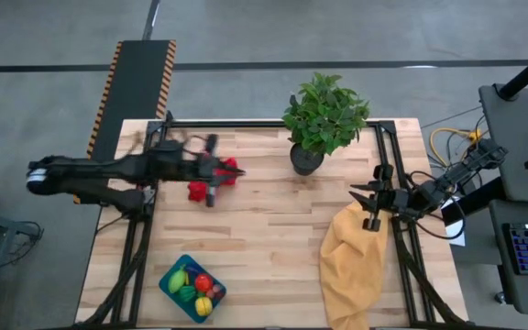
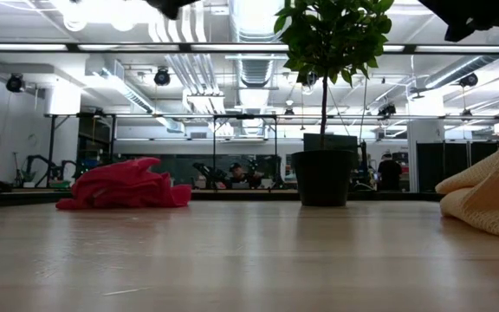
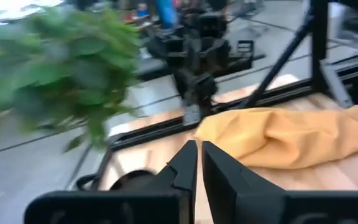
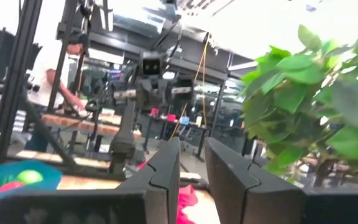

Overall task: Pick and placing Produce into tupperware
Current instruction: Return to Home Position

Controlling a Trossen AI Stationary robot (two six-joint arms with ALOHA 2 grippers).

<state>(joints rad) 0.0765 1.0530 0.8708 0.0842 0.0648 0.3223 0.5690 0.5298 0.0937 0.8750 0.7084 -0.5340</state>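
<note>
Produce [image 1: 193,289] sits in tupperware [image 1: 167,282], well apart from both jaws.

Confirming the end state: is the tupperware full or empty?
Not empty. The high view shows the tupperware holding green, red and yellow produce. Whether it is completely full, cannot tell.

Left fingers [image 3: 184,167] seemingly closed, right fingers [image 4: 164,169] slightly apart.

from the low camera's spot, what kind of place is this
Probably a robotics lab in an industrial hall: bare ducts run overhead, a grey concrete floor surrounds the wooden table, and a person works at another bench beyond it.
</note>
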